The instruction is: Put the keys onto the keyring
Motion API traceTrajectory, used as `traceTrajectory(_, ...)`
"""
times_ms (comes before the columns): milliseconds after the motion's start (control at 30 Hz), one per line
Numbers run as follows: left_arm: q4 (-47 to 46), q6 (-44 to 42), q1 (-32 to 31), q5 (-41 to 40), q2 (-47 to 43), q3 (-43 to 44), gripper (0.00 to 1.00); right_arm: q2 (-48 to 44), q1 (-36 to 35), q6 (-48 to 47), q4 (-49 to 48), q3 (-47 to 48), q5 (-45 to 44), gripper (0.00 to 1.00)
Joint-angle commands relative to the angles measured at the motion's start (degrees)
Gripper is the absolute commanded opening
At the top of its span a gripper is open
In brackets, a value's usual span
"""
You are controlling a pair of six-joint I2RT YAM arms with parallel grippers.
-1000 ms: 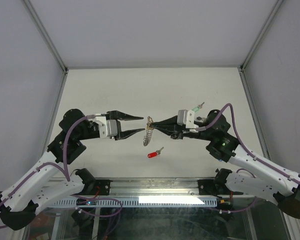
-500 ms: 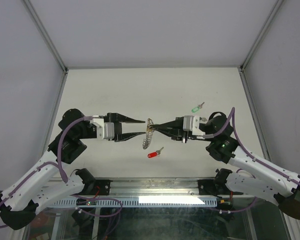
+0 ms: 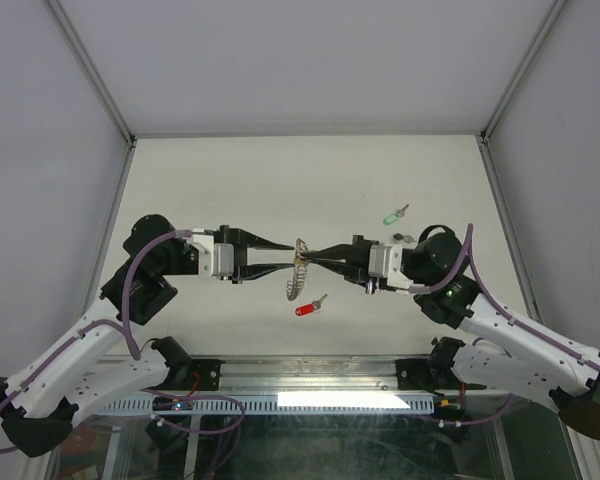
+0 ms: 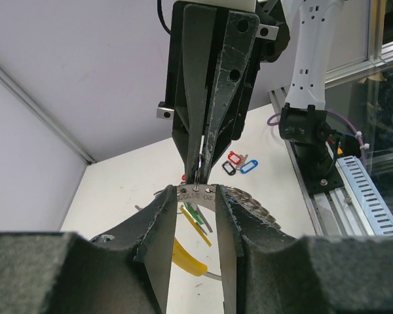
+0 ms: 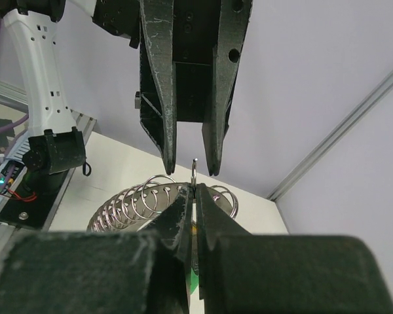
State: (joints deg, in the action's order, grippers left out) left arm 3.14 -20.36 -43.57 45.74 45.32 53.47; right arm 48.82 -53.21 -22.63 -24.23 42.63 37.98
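Note:
The keyring, a curved metal strip carrying many wire loops, is held up between both arms. My right gripper is shut on it, pinching one thin loop edge-on. My left gripper is open, its jaws narrowed, and its fingertips straddle the strip. A green tag and a yellow tag show just under the strip. A red-tagged key lies on the table below the keyring. A green-tagged key lies to the far right.
Red and blue tags lie on the table near the right arm's base. A small dark item lies by the right wrist. White walls enclose the table, with a metal rail along its near edge.
My left gripper has barely moved and its jaws have narrowed. My right gripper has shifted slightly up and back with the keyring.

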Motion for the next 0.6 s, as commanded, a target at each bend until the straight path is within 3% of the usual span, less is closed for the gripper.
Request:
traceTrajectory(0, -2.71, -0.38, -0.56, 1.68, -1.74, 0.60, 0.30, -1.97, -0.57, -7.33, -2.00, 2.98, -0.03, 0.00)
traceTrajectory(233, -3.24, 0.03, -0.53, -0.72, -4.91, 0.05, 0.35, -2.47, -1.25, -17.87, 3.18, 4.96, -0.66, 0.00)
traceTrajectory(567, -4.90, -5.18, -0.56, -2.02, -4.18, -1.60, 0.42, -1.63, -2.63, -25.10, 10.19, 8.01, -4.29, 0.00)
